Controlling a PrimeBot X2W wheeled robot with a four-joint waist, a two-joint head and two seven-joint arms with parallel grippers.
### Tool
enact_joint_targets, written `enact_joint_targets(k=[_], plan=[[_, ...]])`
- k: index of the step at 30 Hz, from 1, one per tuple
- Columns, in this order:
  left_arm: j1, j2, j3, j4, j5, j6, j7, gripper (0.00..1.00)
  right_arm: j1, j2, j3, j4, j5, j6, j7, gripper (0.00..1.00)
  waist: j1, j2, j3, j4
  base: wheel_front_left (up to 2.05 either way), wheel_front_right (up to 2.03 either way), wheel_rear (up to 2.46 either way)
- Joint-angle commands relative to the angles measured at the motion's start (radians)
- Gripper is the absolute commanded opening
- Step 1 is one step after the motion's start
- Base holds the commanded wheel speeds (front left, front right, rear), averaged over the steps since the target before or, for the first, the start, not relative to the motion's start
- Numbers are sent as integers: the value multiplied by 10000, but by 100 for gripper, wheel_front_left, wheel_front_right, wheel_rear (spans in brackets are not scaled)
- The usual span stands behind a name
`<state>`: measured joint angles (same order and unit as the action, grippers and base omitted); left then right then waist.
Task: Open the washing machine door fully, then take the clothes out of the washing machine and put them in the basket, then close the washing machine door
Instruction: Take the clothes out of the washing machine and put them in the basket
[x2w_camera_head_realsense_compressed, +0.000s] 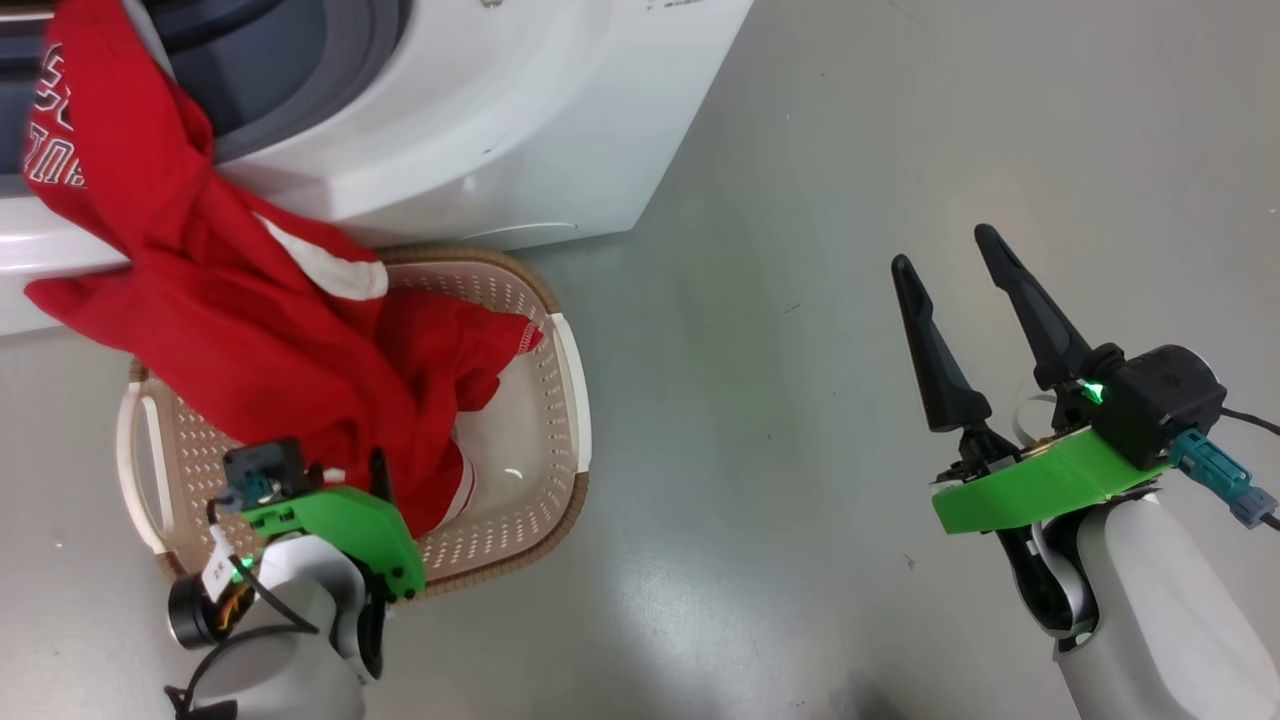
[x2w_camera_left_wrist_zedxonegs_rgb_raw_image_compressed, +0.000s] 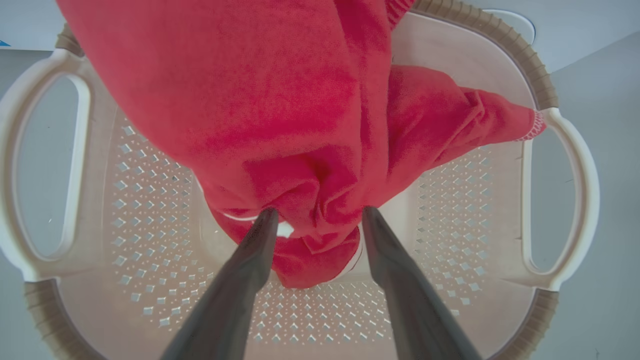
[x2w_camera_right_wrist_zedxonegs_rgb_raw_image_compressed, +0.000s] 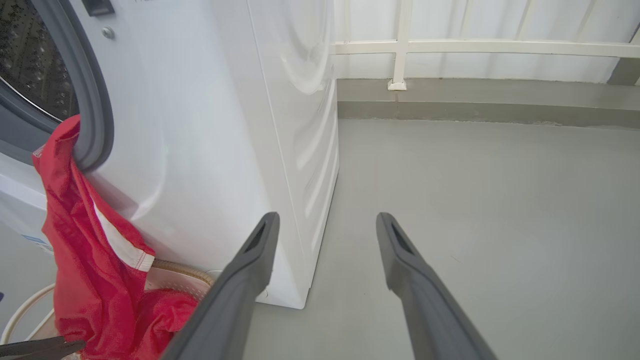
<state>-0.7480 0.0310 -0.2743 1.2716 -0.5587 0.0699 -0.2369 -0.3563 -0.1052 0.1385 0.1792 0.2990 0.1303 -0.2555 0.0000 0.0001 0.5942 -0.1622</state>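
The red clothes (x2w_camera_head_realsense_compressed: 250, 330) hang from the washing machine (x2w_camera_head_realsense_compressed: 520, 120) opening over its front and down into the cream basket (x2w_camera_head_realsense_compressed: 575, 400) on the floor. My left gripper (x2w_camera_left_wrist_zedxonegs_rgb_raw_image_compressed: 317, 212) is above the basket, its jaws parted, with a bunch of the red clothes (x2w_camera_left_wrist_zedxonegs_rgb_raw_image_compressed: 280, 100) lying beyond the fingertips. My right gripper (x2w_camera_head_realsense_compressed: 944, 247) stands open and empty over bare floor, well to the right of the basket. In the right wrist view the clothes (x2w_camera_right_wrist_zedxonegs_rgb_raw_image_compressed: 85, 260) trail from the grey gasket (x2w_camera_right_wrist_zedxonegs_rgb_raw_image_compressed: 95, 115). The washing machine door is out of view.
The basket stands right against the washing machine's front. Grey floor (x2w_camera_head_realsense_compressed: 800, 450) stretches to the right of both. Behind the machine's side (x2w_camera_right_wrist_zedxonegs_rgb_raw_image_compressed: 300, 125) runs a low kerb with a white railing (x2w_camera_right_wrist_zedxonegs_rgb_raw_image_compressed: 450, 47).
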Motion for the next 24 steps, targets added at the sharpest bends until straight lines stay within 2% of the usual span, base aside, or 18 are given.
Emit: enact_joint_targets(k=[1, 9, 24], plan=[[-24, 193, 126, -28, -18, 59, -150, 100, -30, -24, 118, -230, 56, 4, -63, 100, 0, -1, -1, 2, 0, 0, 0], [13, 269, 216, -323, -5, -47, -240, 100, 40, 53, 31, -206, 18, 4, -63, 100, 0, -1, -132, 95, 0, 0, 0], [1532, 532, 963, -4066, 1235, 240, -247, 100, 350, 61, -13, -180, -64, 4, -63, 100, 0, -1, -644, 405, 0, 0, 0]])
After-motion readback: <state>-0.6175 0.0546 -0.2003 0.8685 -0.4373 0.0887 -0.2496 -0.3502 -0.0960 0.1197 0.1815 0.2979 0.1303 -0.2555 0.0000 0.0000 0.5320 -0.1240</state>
